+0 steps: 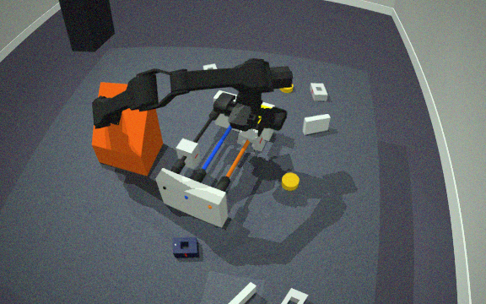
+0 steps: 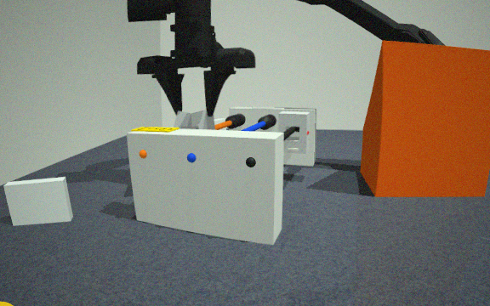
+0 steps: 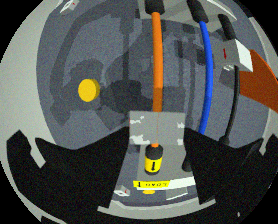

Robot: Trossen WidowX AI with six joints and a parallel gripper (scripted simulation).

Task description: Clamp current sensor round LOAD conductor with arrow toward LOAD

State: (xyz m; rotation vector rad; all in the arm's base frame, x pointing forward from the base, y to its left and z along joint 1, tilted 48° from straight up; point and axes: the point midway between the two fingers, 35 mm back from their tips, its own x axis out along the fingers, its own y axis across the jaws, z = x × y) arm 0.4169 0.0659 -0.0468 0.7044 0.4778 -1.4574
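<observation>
We see a dark blue-grey floor surface (image 1: 74,236) (image 2: 356,255) (image 3: 50,60) spreading beneath everything, with pale walls (image 1: 471,84) (image 2: 58,76) (image 3: 15,100) around it and a white skirting strip (image 1: 434,118) along their foot in the top view. Over the orange conductor (image 1: 238,158) (image 2: 223,125) (image 3: 157,60), at its end by the yellow LOAD label (image 1: 267,105) (image 2: 155,129) (image 3: 151,184), our gripper (image 1: 255,127) (image 2: 194,113) (image 3: 156,131) points down, its fingers closed against the grey sensor (image 1: 261,143) (image 2: 194,121) (image 3: 159,121). The sensor sits at that conductor; we cannot tell whether it has latched, nor which way its arrow points. The blue conductor (image 1: 217,148) (image 2: 255,126) (image 3: 209,75) runs close on one side, so room there is tight — the other side opens toward a yellow disc (image 1: 290,179) (image 3: 87,90) and, beyond it, the wall. The orange block (image 1: 129,143) (image 2: 432,123) (image 3: 265,80) bounds the black conductor's side, while a white slab (image 1: 316,124) (image 2: 38,201) stands apart on the open side.
</observation>
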